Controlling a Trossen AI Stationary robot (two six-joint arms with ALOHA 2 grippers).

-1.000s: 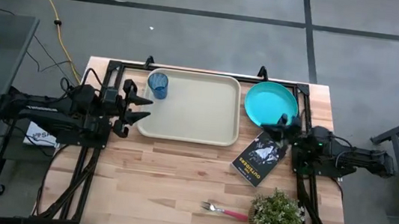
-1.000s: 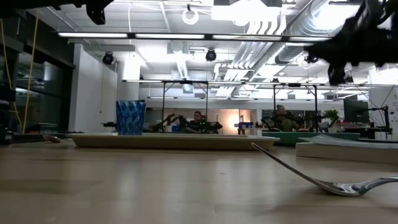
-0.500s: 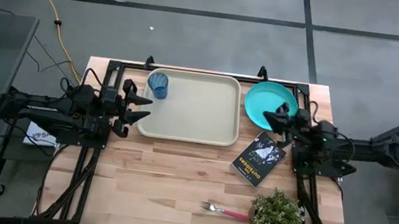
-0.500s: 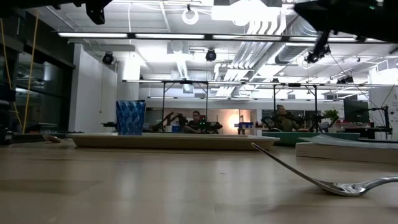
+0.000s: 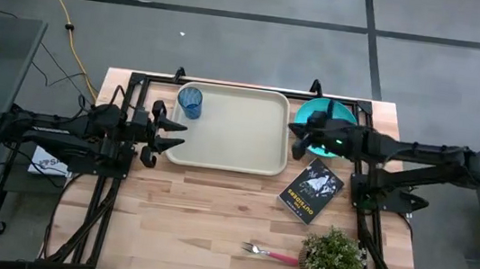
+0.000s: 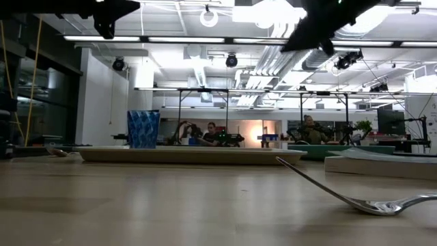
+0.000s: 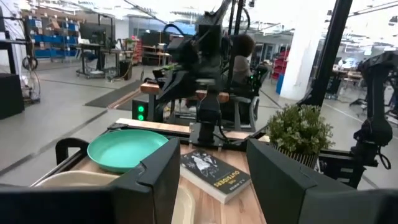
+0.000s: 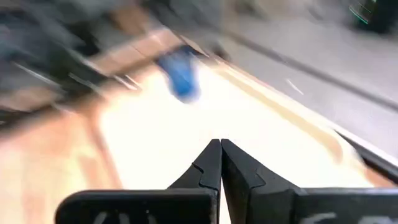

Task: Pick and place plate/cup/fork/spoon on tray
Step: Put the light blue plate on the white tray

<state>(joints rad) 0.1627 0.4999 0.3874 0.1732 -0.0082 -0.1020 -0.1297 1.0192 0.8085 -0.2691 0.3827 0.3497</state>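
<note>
A cream tray (image 5: 231,129) lies at the far middle of a wooden table (image 5: 212,222), with a blue cup (image 5: 190,102) standing in its far left corner. The turquoise plate (image 5: 343,117) sits on the table just right of the tray. The right gripper (image 5: 299,132) reaches over the plate's left edge — its fingers pressed together, holding nothing. The left gripper (image 5: 172,136) hovers at the tray's left edge, jaws apart and empty. Near the front edge lies the red-handled fork (image 5: 267,253), beside a potted plant (image 5: 333,260) — a black book (image 5: 311,190) rests between plant and plate.
</note>
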